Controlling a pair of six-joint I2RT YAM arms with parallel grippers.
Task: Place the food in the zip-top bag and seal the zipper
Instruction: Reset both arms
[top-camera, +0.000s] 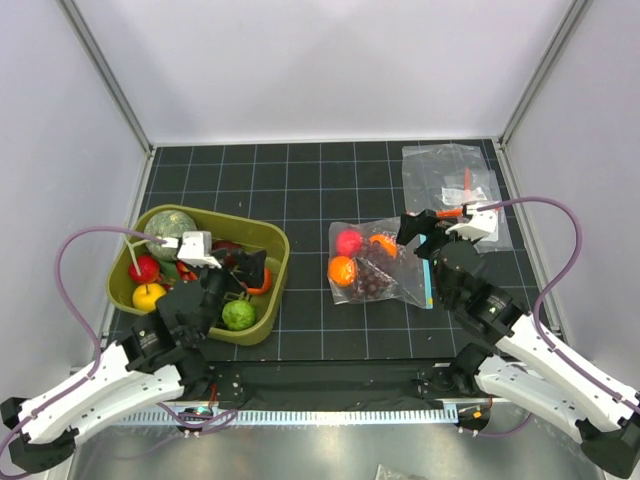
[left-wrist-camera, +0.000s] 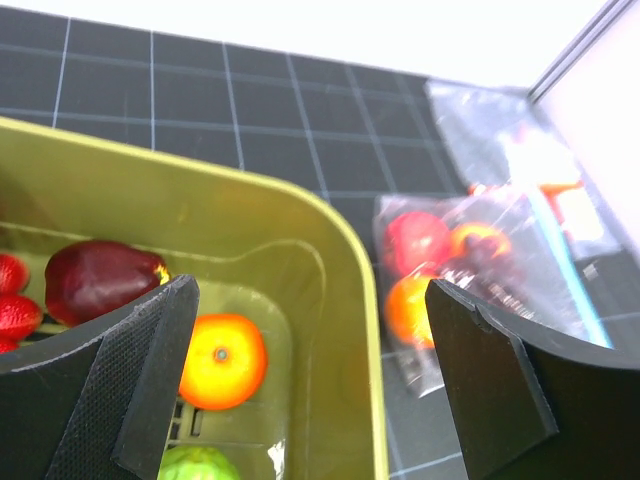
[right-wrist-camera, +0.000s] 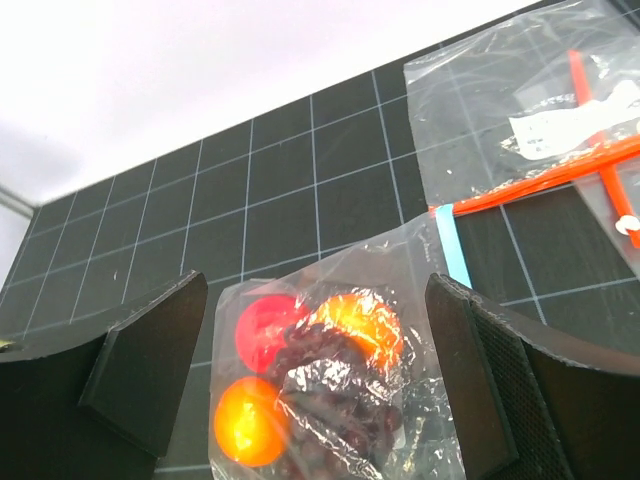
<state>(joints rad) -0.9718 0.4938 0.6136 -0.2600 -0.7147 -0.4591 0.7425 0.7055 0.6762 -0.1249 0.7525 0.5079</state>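
The clear zip-top bag (top-camera: 395, 285) lies flat on the black mat right of centre. Inside it are the food pieces: a round red fruit (top-camera: 348, 241), two orange ones (top-camera: 341, 270) (top-camera: 384, 244) and dark grapes (top-camera: 374, 281). Its light blue zipper (top-camera: 428, 282) runs along the right side. My right gripper (top-camera: 421, 238) is open and empty, high above the bag's upper right part. In the right wrist view the bag (right-wrist-camera: 400, 440) sits between the spread fingers, zipper (right-wrist-camera: 453, 251) to the right. My left gripper (top-camera: 246, 268) is open and empty over the green bin.
A green bin (top-camera: 283, 262) at left holds a grey-green melon (top-camera: 168, 224), a green ball (top-camera: 238, 314), a yellow fruit (top-camera: 149, 296) and other toy fruits. Clear packets with an orange-red tool (top-camera: 455, 180) lie at the back right, touching the bag's corner.
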